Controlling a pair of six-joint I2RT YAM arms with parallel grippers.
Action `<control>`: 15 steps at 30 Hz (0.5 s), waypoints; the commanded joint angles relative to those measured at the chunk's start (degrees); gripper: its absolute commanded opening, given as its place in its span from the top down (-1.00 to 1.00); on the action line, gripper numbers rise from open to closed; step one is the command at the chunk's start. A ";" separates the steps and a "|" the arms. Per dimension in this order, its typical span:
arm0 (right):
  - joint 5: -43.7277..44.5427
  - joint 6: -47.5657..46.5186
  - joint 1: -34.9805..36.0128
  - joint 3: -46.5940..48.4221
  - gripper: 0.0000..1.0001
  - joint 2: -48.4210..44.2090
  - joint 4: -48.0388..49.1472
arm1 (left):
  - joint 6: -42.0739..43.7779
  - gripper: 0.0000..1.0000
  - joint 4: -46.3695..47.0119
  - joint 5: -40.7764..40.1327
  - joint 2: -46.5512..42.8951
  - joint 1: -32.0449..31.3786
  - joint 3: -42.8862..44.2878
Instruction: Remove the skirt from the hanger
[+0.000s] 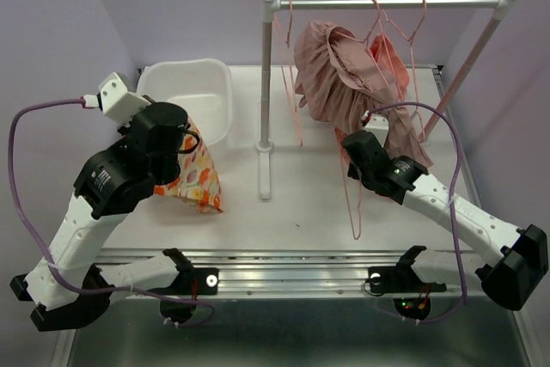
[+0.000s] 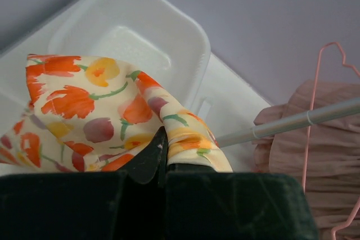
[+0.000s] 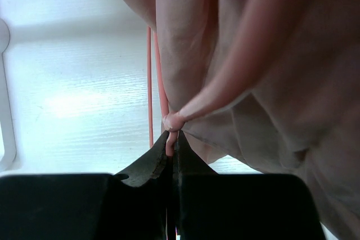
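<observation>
A dusty pink skirt [image 1: 344,75] hangs bunched on pink wire hangers [image 1: 395,27] from the rack's rail [image 1: 387,3]. My right gripper [image 1: 363,133] is at the skirt's lower edge. In the right wrist view it [image 3: 171,139] is shut on the knotted neck of a pink hanger [image 3: 253,54], with thin pink hanger wires [image 3: 150,82] just left of it. My left gripper [image 1: 191,145] is shut on a floral orange cloth [image 1: 199,182] and holds it up beside the white tub. The left wrist view shows the gripper [image 2: 163,141] pinching the cloth [image 2: 95,105].
A white tub [image 1: 193,92] stands at the back left; it also shows in the left wrist view [image 2: 129,37]. The rack's white post [image 1: 266,92] stands mid-table on a foot. A long pink wire [image 1: 354,204] dangles down to the table in front of the right arm.
</observation>
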 commanded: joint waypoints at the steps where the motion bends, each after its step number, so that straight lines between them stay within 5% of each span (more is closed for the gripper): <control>1: 1.80 0.63 0.09 -0.05 0.99 -0.87 1.39 | 9.58 1.00 7.44 -4.22 3.17 1.87 5.69; 15: -0.31 -1.66 0.09 -1.45 0.99 -3.16 5.17 | 37.42 1.00 29.33 6.33 21.97 21.03 27.40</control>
